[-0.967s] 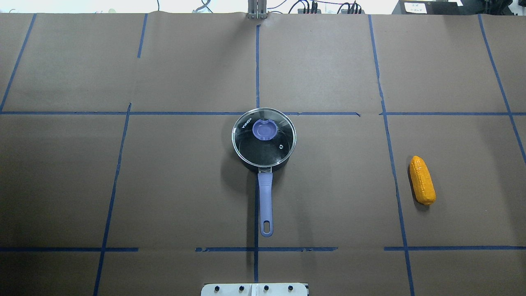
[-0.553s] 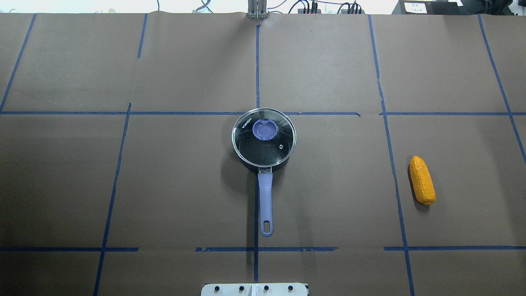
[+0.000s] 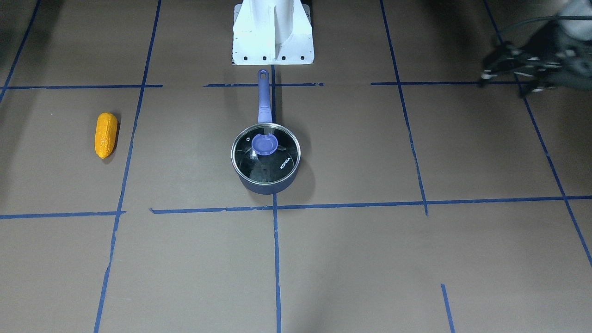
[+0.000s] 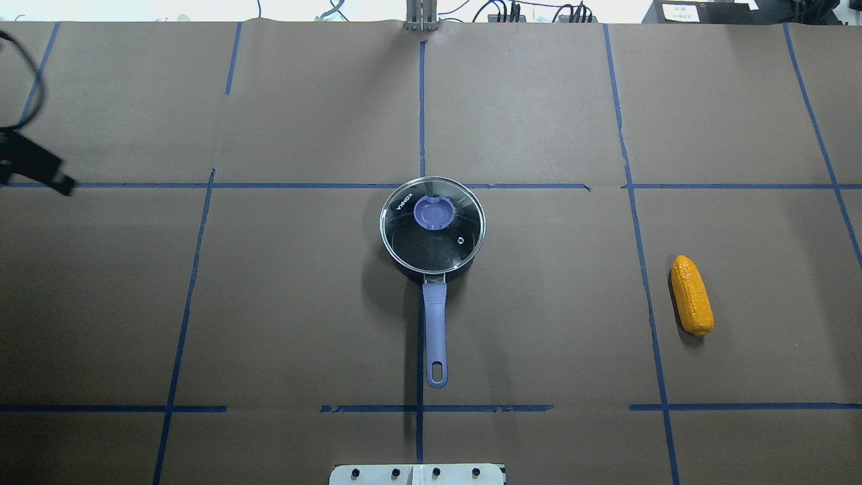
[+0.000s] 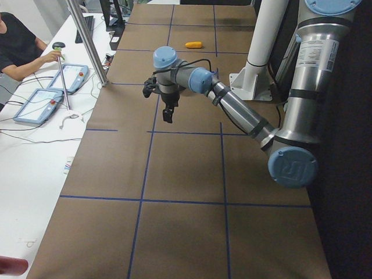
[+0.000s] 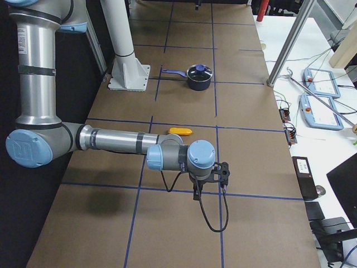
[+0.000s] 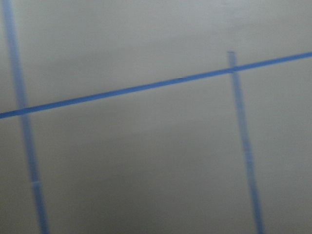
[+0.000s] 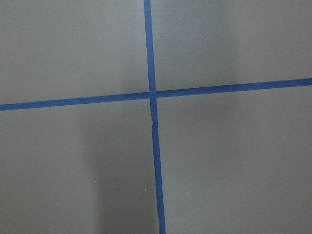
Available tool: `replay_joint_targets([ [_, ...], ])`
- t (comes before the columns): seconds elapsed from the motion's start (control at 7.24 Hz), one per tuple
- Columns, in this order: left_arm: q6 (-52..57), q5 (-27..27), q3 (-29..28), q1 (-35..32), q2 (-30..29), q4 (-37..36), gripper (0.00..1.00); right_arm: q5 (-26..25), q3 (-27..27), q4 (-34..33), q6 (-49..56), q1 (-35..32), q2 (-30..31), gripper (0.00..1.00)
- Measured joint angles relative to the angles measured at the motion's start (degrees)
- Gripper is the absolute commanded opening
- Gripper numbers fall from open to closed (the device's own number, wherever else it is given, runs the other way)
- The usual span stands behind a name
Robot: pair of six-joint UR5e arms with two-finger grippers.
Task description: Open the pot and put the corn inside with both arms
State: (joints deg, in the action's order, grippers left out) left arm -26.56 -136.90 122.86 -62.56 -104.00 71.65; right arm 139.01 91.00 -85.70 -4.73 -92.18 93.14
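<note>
left gripper (image 4: 55, 178) newly in ovhd view; right gripper (image 6: 212, 181) only in ext-right

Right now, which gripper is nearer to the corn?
The right gripper: it and the corn are on one side of the pot, the left gripper on the other.

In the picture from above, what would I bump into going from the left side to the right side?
Left tool at the edge → pot → corn.
</note>
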Motion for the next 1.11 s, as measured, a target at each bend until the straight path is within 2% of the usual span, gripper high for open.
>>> replay_joint_targets([
  [0.14,-6.7,1.6,0.1,5.8,-6.0,-2.3,1.00,-0.1,0.1,0.1,-0.4,0.3,-0.2,1.00],
  [0.41,-16.1,8.4,-1.8,14.3,-18.4,-7.4,1.00,-0.2,0.1,0.2,-0.7,0.8,-0.4,1.00],
  [0.83,-25.5,15.0,-15.4,20.9,-36.6,-8.8,1.00,0.1,0.5,0.5,-1.2,1.8,-1.2,1.00],
  [1.11,-29.2,19.0,-26.1,24.6,-45.2,-7.1,1.00,0.2,0.3,0.6,-1.7,2.3,-2.4,1.00],
])
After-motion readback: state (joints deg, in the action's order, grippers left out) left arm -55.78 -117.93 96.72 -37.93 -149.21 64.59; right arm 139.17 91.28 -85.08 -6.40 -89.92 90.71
